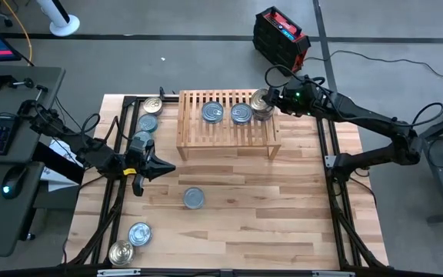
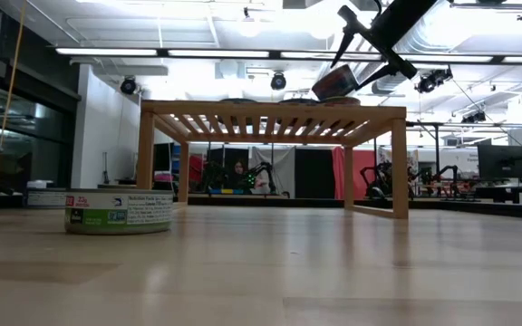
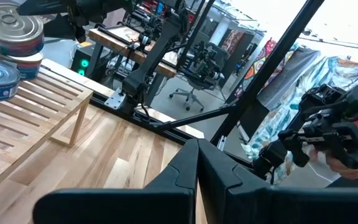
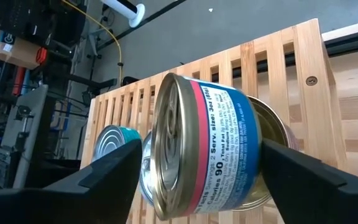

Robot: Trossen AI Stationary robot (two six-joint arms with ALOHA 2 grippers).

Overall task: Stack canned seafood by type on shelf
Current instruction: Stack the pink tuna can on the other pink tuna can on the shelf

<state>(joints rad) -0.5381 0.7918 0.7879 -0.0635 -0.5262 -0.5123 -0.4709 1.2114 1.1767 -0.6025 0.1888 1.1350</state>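
Observation:
The light-wood shelf (image 1: pixel 228 132) stands at the table's far middle, with two bluish-lidded tins (image 1: pixel 213 112) (image 1: pixel 241 114) lying flat on its slats. At its right end a pink-and-blue-labelled tin (image 4: pixel 210 143) leans tilted, its lower edge on a gold-lidded tin (image 4: pixel 272 124) beneath it. My right gripper (image 4: pixel 201 168) is open, one finger on either side of the tilted tin. My left gripper (image 1: pixel 160 165) is shut and hovers over the table's left part, holding nothing. Several more tins lie on the table, one at the near middle (image 1: pixel 194 198). My right gripper's fingers (image 4: pixel 110 171) flank the tilted tin's lid and bottom faces, coming slanting down from the table's right. Only narrow slits show between fingers and tin, and I cannot tell whether they touch. The tin rests tilted on the lower tin.
Loose tins lie at the far left beside the shelf (image 1: pixel 152 105) (image 1: pixel 148 123) and at the near left corner (image 1: pixel 139 234) (image 1: pixel 121 252). Black frame rails (image 1: pixel 337 200) run along both table sides. Bare wood lies in front of the shelf.

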